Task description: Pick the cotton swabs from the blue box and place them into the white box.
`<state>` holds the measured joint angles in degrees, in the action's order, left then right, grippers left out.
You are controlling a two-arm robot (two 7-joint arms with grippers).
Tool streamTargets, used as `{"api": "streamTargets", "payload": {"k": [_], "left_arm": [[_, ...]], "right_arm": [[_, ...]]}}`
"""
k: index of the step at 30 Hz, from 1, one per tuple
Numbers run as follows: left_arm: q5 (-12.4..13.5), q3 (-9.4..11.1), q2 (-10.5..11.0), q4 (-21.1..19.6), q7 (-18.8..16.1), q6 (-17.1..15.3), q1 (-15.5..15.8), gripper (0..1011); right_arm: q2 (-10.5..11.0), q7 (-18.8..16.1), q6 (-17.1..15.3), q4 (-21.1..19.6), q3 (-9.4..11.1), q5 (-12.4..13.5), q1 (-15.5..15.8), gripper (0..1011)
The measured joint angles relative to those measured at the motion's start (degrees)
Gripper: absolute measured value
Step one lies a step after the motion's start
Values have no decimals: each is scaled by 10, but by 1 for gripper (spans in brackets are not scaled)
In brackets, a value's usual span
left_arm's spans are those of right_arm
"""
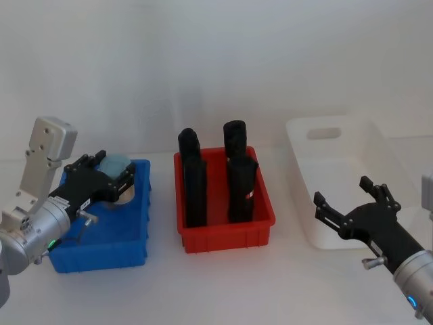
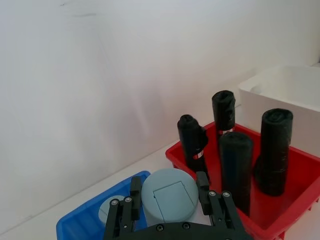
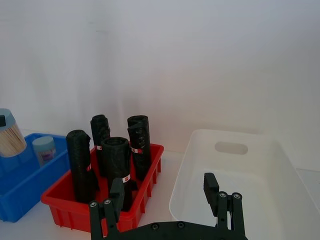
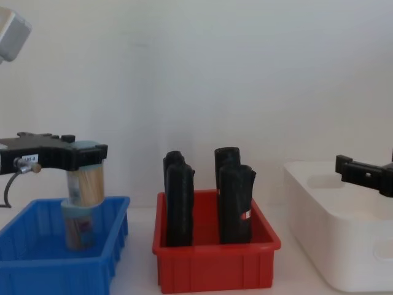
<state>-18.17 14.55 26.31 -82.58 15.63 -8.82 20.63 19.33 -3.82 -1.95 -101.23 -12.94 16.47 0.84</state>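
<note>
My left gripper (image 1: 114,177) is shut on a cotton swab jar (image 4: 86,184), a clear cylinder with a pale blue-grey lid (image 2: 169,195), and holds it lifted above the blue box (image 1: 101,254). A second jar (image 4: 78,224) stands inside the blue box below it. The white box (image 1: 338,128) stands at the right with nothing visible inside. My right gripper (image 1: 348,203) hovers open in front of the white box's near left corner, with nothing between its fingers.
A red bin (image 1: 226,237) with several tall black rolls (image 1: 195,183) standing upright sits between the blue box and the white box. A plain white wall closes off the back. Bare table runs along the front.
</note>
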Motion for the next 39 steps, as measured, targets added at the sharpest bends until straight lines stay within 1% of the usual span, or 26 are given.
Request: {"api": "streamTargets", "payload": {"k": [7,8,13,14,17,19,25,30,39], "left_arm": [[-5,-2,8,-35,44,-12,-1,660],[-7,-2,9,-41,56,-16,0,660],[-14,-3,12,-56,89,-27,5,660],[-17,-3,12,-60,102,-32,7,660],[-22,-2,12,-64,120,-38,11,660],[-26,-1,12,-67,138,-45,15,660],[-35,4,5,-68,182,-60,30,660],[-40,9,0,-67,208,-70,40,660],[-45,13,-5,-65,231,-80,49,660]], "right_arm": [[0,0,0,0,0,0,0,1002],[0,0,0,0,0,0,0,1002],[0,0,0,0,0,0,0,1002],[0,0,0,0,0,0,0,1002],[0,0,0,0,0,0,0,1002],[0,0,0,0,0,0,0,1002],[0,0,0,0,0,0,0,1002],[0,0,0,0,0,0,0,1002],[0,0,0,0,0,0,0,1002]]}}
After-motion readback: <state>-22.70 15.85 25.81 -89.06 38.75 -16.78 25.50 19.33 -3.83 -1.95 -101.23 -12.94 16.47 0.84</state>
